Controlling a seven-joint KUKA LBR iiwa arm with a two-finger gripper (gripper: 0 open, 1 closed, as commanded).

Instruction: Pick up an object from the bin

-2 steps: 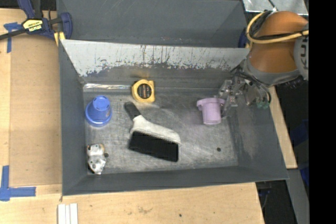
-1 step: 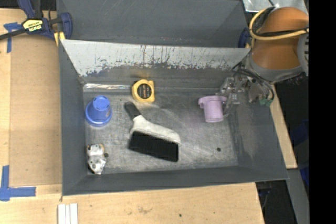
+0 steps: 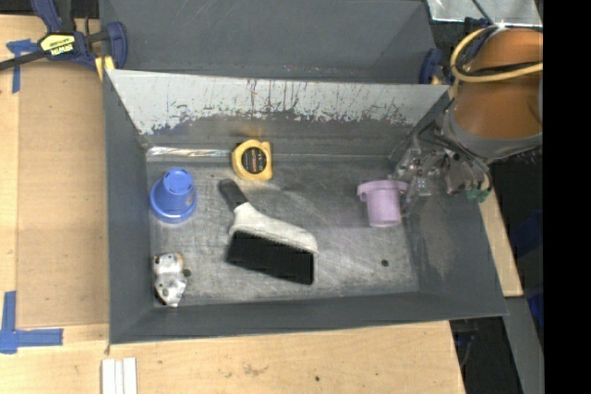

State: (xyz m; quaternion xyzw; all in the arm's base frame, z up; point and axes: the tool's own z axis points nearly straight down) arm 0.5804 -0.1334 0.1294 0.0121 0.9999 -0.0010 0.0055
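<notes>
Gripper point(image 3: 417, 173), state indiscernible, sits just beside lilac cup point(image 3: 380, 203) by right wall of bin point(image 3: 454, 244); cup looks light, rigid, slick, so best pinched at its rim.

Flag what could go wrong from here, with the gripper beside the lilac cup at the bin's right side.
1. The gripper sits at the lilac cup from the side, near its rim. Moving on could tip the cup or push it away instead of gripping it.
2. Both are close to the sloped right wall, so the gripper may scrape it, and there seems to be little room to adjust.
</notes>
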